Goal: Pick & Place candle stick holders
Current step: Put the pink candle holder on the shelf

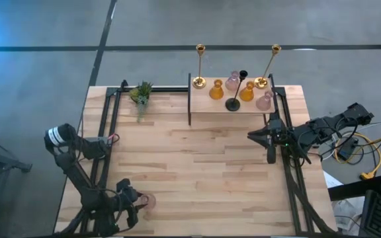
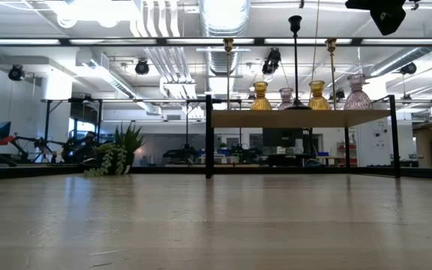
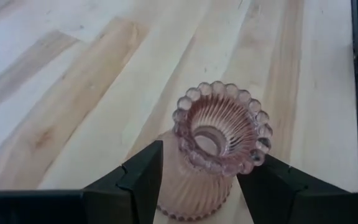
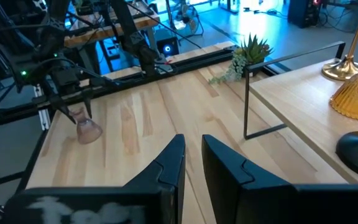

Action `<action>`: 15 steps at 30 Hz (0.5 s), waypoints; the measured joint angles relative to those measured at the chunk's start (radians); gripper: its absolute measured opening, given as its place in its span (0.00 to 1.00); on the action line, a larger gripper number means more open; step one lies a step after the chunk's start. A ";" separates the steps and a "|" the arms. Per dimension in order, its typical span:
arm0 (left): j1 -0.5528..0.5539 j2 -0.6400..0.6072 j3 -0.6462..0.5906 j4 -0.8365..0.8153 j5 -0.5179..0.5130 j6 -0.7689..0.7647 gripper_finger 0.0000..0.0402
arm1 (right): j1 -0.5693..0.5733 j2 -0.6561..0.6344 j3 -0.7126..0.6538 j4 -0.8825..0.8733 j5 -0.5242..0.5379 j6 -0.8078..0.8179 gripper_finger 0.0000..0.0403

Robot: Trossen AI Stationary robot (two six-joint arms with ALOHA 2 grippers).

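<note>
We see the left gripper (image 3: 197, 186) with a pink glass holder (image 3: 213, 155) between its part-open fingers, its base in sight. Beneath lies the wooden table (image 1: 197, 158). Far across, the right gripper (image 1: 253, 136) hangs nearly clenched, empty, near the shelf (image 1: 204, 106) bearing seven holders.

two dark, matte black jointed robot arms: the left arm (image 1: 78, 175) carries a white cylindrical joint housing near its shoulder; the right arm (image 1: 323, 132) trails black and yellow cables and shows small green lights. each ends in flat, angular black plastic fingers (image 4: 166, 168) with stepped inner edges.
</note>
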 joint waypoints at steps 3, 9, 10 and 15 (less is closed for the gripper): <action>0.007 0.004 0.000 0.004 -0.010 0.005 0.49 | 0.000 0.000 0.000 0.000 0.000 0.000 0.12; 0.023 0.006 -0.015 0.025 -0.020 0.028 0.49 | 0.000 0.000 0.000 0.002 0.000 -0.011 0.12; 0.024 0.007 -0.019 0.031 -0.020 0.030 0.49 | 0.000 0.000 0.000 0.002 0.000 -0.011 0.12; 0.030 0.007 -0.051 0.086 -0.046 0.063 0.49 | 0.000 0.000 0.000 0.002 0.001 -0.020 0.12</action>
